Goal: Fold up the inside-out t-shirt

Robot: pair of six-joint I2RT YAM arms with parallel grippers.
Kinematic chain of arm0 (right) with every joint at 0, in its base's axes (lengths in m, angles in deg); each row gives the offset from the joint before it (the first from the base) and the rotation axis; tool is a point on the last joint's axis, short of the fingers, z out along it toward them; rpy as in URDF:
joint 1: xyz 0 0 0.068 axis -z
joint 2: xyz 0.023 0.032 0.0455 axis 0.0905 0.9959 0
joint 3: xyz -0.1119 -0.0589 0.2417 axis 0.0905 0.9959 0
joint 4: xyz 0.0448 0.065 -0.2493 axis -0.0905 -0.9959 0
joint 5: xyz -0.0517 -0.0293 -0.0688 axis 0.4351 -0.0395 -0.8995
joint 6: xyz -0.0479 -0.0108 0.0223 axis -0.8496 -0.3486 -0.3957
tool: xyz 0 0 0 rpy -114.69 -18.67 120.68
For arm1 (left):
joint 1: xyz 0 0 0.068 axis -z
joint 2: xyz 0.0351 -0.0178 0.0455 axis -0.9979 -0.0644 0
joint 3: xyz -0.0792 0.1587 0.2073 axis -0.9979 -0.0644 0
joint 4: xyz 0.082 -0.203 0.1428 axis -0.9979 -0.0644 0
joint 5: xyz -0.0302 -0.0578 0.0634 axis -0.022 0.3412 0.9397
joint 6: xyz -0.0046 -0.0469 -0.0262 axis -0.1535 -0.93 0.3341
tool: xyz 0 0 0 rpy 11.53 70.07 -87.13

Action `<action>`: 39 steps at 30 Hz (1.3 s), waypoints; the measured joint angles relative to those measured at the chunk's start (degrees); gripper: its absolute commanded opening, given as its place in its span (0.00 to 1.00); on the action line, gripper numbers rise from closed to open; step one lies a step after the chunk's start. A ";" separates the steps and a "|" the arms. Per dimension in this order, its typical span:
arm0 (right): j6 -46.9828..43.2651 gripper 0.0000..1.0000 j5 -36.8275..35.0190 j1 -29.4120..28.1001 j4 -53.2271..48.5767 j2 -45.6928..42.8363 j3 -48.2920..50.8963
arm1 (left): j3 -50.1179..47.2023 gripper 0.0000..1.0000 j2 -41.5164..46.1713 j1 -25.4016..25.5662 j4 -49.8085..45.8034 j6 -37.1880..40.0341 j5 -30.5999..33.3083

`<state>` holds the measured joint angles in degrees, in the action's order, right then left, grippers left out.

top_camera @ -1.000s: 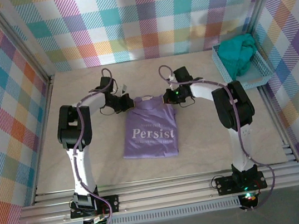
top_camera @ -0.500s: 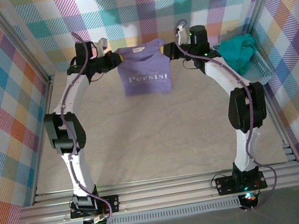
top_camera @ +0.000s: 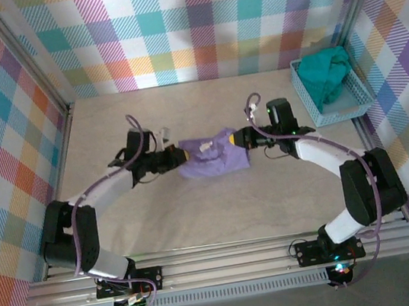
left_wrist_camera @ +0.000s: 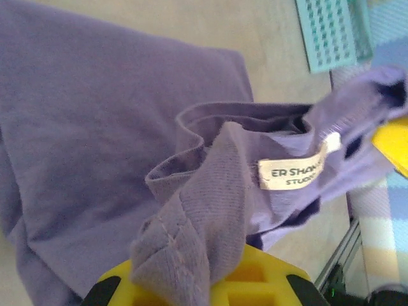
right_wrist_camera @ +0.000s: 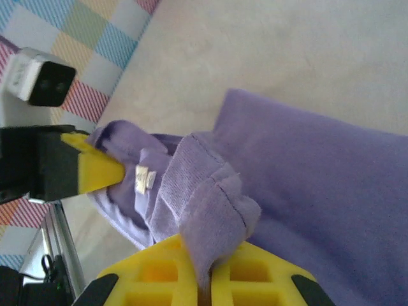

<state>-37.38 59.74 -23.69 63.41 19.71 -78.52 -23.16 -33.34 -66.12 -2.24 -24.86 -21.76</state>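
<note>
Now we are seemingly folding: our left gripper [top_camera: 181, 157] and right gripper [top_camera: 231, 139] are each clamping the t-shirt [top_camera: 218, 164] by its collar edge; next we are wanting a flat, even set-down.

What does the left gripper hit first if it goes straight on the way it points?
The left gripper is shut on the purple t-shirt, so it meets that bunched cloth first. Beyond it, the right gripper faces it on roughly the same line, though depth is unclear.

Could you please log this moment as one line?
left end effector: shut on t-shirt; right end effector: shut on t-shirt; t-shirt: bunched and held up between them
</note>
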 measured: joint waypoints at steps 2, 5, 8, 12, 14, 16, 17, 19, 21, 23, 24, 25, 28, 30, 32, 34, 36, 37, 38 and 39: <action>0.02 0.00 -0.68 0.00 -0.63 -0.24 0.94 | -1.75 0.00 1.20 1.51 0.52 -0.39 1.29; -0.02 0.00 -2.25 0.00 -0.79 -0.17 0.76 | -2.01 0.00 1.46 1.64 1.46 -0.35 4.15; -0.15 0.00 -4.90 0.00 -2.32 1.66 -1.49 | -0.55 0.01 0.31 1.64 1.55 0.52 6.88; -0.63 0.00 -8.96 0.04 -5.68 6.60 -7.15 | 5.14 0.03 -5.57 1.36 1.22 2.16 9.44; -1.16 0.00 -10.69 0.04 -7.10 9.44 -10.05 | 7.89 0.05 -8.98 0.96 1.22 2.89 10.19; -1.81 0.00 -12.33 0.07 -8.57 12.33 -12.79 | 10.49 0.06 -12.46 0.44 1.03 3.72 10.97; -2.01 0.00 -13.05 0.15 -9.11 13.97 -14.19 | 12.13 0.08 -14.62 0.02 0.70 3.96 11.21; -2.47 0.01 -14.29 0.26 -10.14 17.59 -17.18 | 15.30 0.13 -18.80 -0.79 0.28 4.46 11.47; -2.99 0.09 -15.69 0.50 -11.32 21.81 -20.50 | 18.99 0.20 -23.71 -1.62 -0.09 5.16 11.82; -3.41 0.21 -16.81 0.83 -12.70 26.34 -24.20 | 23.30 0.29 -28.94 -2.34 -0.66 5.53 12.15; -3.56 0.27 -17.35 0.98 -13.49 28.39 -25.88 | 25.27 0.33 -31.23 -2.67 -1.29 5.60 12.31; -3.61 0.31 -17.79 1.20 -14.21 30.03 -27.23 | 26.62 0.36 -32.85 -2.91 -1.57 5.70 12.52; -4.81 0.44 -19.43 1.84 -17.55 33.14 -30.62 | 28.59 0.47 -34.40 -3.58 -3.15 5.73 13.07; -5.97 0.52 -20.61 2.21 -19.43 32.68 -31.36 | 29.05 0.54 -33.44 -3.58 -4.44 5.97 15.28; -7.19 0.57 -21.59 2.38 -20.90 30.86 -31.28 | 28.52 0.63 -31.82 -3.63 -5.92 6.62 17.18; -8.04 0.61 -22.12 2.40 -21.51 27.63 -29.88 | 26.49 0.73 -29.07 -3.69 -6.93 6.84 18.78; -8.28 0.72 -21.99 2.51 -21.46 22.16 -26.27 | 23.28 0.78 -25.05 -3.78 -7.89 6.60 19.67; -8.48 0.75 -21.70 2.51 -21.46 19.96 -24.70 | 22.10 0.81 -23.58 -3.85 -8.22 6.49 19.58; -8.48 0.76 -21.14 2.40 -21.38 17.64 -23.02 | 21.09 0.84 -22.32 -3.85 -8.59 6.54 18.86; -8.57 0.76 -20.55 2.27 -21.22 16.06 -21.77 | 20.59 0.87 -21.77 -3.85 -8.92 6.38 17.57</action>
<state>-45.95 39.20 -21.42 42.19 35.78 -100.29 -2.57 -55.11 -69.97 -11.16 -18.48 -4.19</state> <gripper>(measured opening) 0.750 0.834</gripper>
